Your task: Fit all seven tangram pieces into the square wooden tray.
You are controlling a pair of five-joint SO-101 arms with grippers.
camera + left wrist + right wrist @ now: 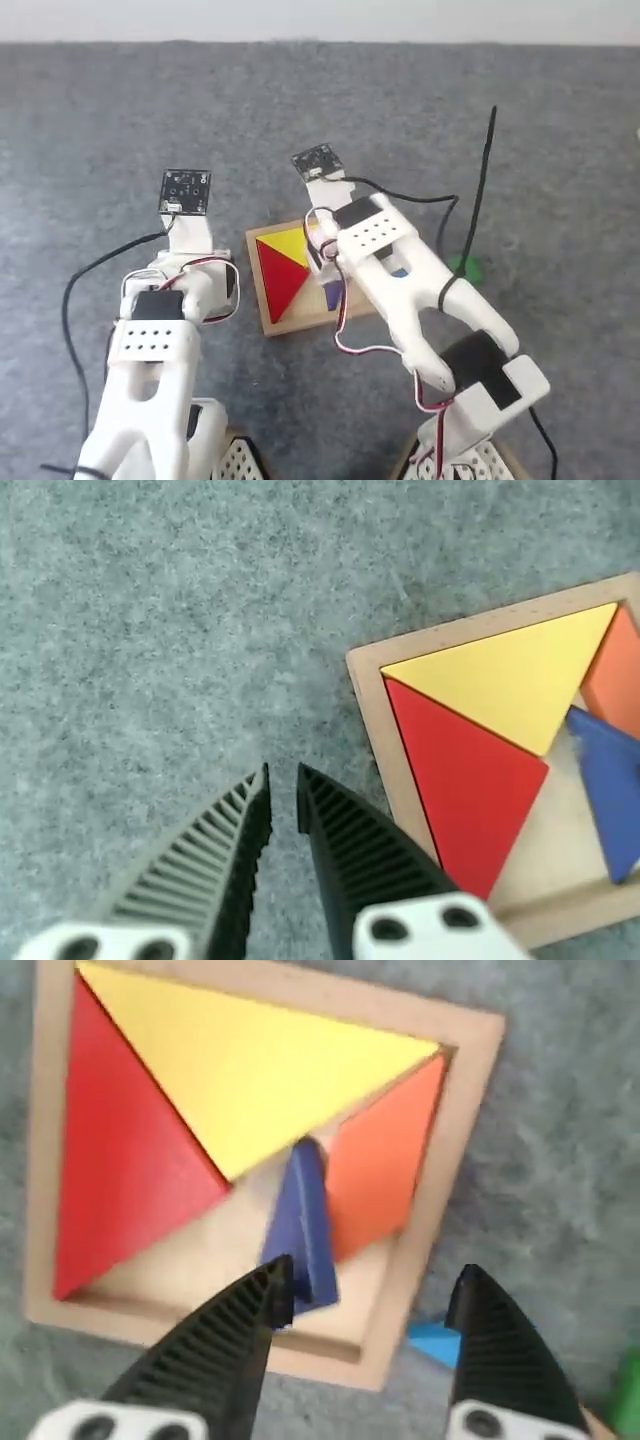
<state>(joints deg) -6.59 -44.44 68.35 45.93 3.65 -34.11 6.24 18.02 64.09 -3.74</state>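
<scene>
Wood, painted and flat-cut, is making up the puzzle on the grey-felted table (120, 120), where two white robot arms are hanging over a square wooden tray (258, 285) that is already carrying a yellow triangle (250, 1080), a red triangle (115, 1150) and an orange parallelogram (385, 1170) laid flush inside its rim. A dark blue piece (300, 1230) is sitting in the bare middle of the tray, apparently askew and not seated flat, one end touching the point where yellow and orange are meeting. The right claw (378, 1268) is hovering wide and empty above the tray's right rim, one fingertip just beside the dark blue piece and the other out past the rim. Beyond that rim, a light blue piece (435, 1343) is lying on the felt just beside the tray, and a green piece (465, 267) is waiting farther off. The left claw (282, 772) is hanging nearly closed and holding nothing, over bare felt near the tray's corner by the red triangle. Such pieces are likely proving light, rigid and somewhat slick on their painted faces, so pinching across two opposite side edges, near the middle of the piece, is looking safer than gripping at a thin corner.
</scene>
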